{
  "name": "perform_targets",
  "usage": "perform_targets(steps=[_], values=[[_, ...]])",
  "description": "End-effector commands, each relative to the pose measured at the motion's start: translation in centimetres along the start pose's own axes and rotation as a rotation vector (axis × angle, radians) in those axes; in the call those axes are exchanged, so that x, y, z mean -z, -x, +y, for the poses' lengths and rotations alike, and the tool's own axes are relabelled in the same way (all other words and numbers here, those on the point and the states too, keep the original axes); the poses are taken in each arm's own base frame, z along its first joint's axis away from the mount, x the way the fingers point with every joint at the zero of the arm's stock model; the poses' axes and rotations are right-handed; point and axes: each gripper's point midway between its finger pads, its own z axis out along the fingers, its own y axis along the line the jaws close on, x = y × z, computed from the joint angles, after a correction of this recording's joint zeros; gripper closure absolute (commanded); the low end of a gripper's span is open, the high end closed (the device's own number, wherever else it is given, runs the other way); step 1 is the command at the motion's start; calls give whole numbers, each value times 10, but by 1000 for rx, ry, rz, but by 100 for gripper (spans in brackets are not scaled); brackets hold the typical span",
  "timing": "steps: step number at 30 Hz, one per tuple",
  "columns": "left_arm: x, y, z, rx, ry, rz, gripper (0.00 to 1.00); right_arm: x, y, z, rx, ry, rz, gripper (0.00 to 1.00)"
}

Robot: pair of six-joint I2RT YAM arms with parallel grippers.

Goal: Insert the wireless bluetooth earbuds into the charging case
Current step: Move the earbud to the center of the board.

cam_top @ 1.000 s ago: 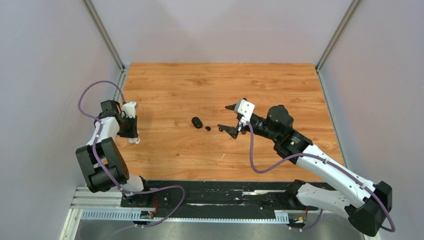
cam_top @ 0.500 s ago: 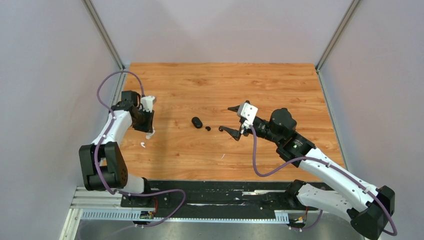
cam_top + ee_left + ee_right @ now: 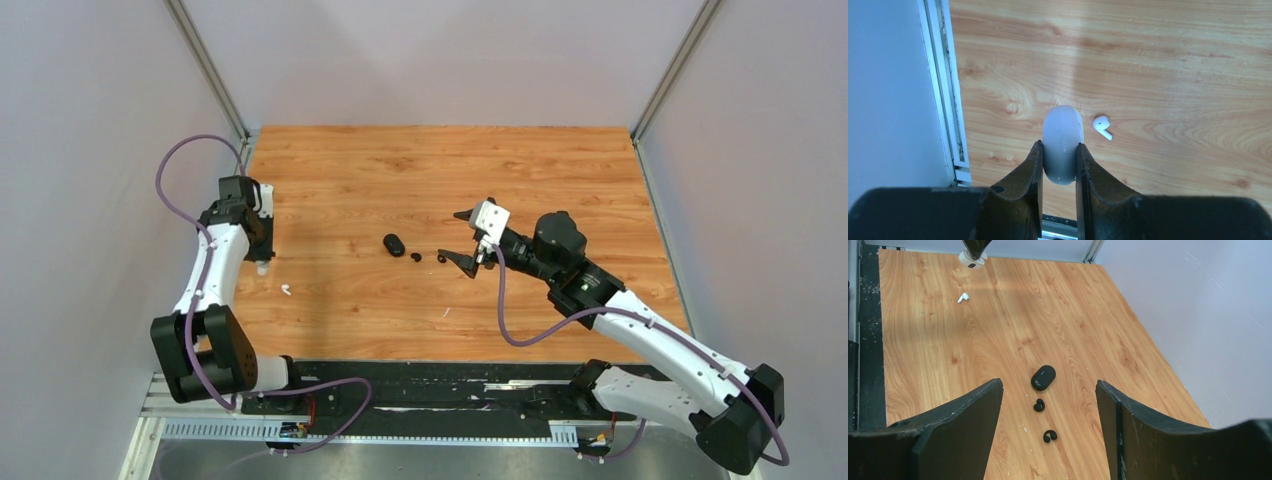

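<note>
Looking through your left wrist camera, you see the left jaws closed on a white charging case (image 3: 1063, 135) — rounded, lid shut, pinched across its narrow sides near the left edge of the wooden surface (image 3: 400, 170). One white earbud (image 3: 1102, 126) lies on the wood just beside that case, not touching it. Your right jaws hang spread wide with nothing between them, near the middle of the surface. Ahead of them sits a closed black case (image 3: 1043, 377), and — in a loose line toward the camera — a nearer black earbud (image 3: 1038, 405) and a farther black earbud (image 3: 1049, 436), each apart from the other.
</note>
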Motion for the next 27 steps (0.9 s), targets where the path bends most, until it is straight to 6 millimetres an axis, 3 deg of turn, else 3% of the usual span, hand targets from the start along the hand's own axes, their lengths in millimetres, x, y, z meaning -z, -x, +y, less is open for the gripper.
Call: perform_targets(steps=[1,5,11,22,27], values=[[-15,-11,10,64,57,94,100,-2,21,-9,17,-7,-41,28],[-29,-31,0,169,-7,267,100,-6,19,-10,20,-7,-32,28],[-40,-46,-10,233,-37,327,100,-11,17,-12,23,-4,-25,28],[-50,-46,-65,131,-256,370,100,-15,7,-12,14,1,-15,28],[-41,-42,-97,36,-334,363,100,-10,7,-15,23,-17,-15,28]])
